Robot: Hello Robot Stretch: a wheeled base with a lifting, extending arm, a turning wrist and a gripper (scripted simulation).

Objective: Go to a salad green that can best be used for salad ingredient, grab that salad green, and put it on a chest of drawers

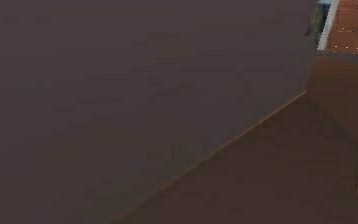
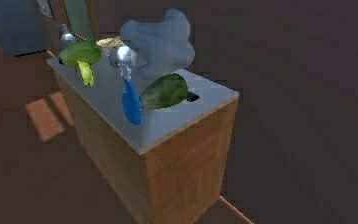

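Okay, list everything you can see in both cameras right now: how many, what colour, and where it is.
Cabinet: one, wood sides with a grey top, middle of the arm side view.
Leafy green thing: one, dark green, on the cabinet top near its near corner.
Green and yellow thing: one, on the far left end of the cabinet top; too small to name.
Long blue thing: one, blue, lying on the top between the two green things.
Small silvery thing: one, at the blue thing's far end.
Tall grey unit: one, grey, top left corner of the arm side view.
Wall: one, dark, across the forward view.
Floor: brown, around the cabinet.
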